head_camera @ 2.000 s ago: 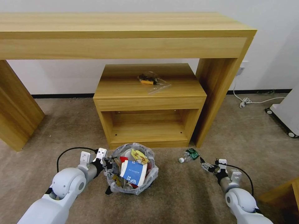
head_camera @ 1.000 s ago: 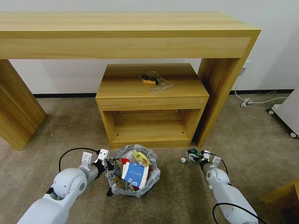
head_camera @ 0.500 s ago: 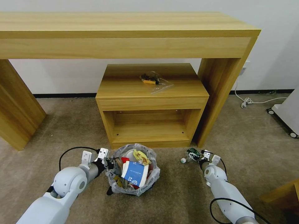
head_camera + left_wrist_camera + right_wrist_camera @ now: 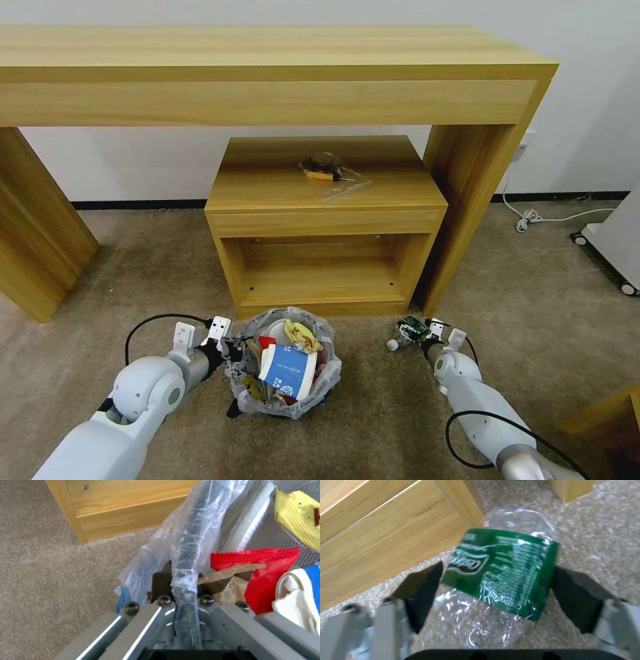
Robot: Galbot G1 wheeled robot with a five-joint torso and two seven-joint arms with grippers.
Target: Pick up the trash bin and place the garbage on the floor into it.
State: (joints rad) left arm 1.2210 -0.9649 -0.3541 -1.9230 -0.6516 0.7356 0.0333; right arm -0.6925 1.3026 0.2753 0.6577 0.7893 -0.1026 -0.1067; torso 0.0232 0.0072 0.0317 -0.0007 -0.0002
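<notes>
Head view gives me the trash bin point(image 4: 283, 363) on the carpet before the low cabinet point(image 4: 325, 223), stuffed with garbage point(image 4: 288, 370). My left gripper point(image 4: 230, 348) is clamped on the bin's bagged rim, pads pinching it in the left wrist view. My right gripper point(image 4: 421, 337) sits low at the green bottle point(image 4: 408, 331); from the right wrist view its pads point(image 4: 423, 590) stand wide on either side of the bottle point(image 4: 496, 580), not yet squeezing it.
</notes>
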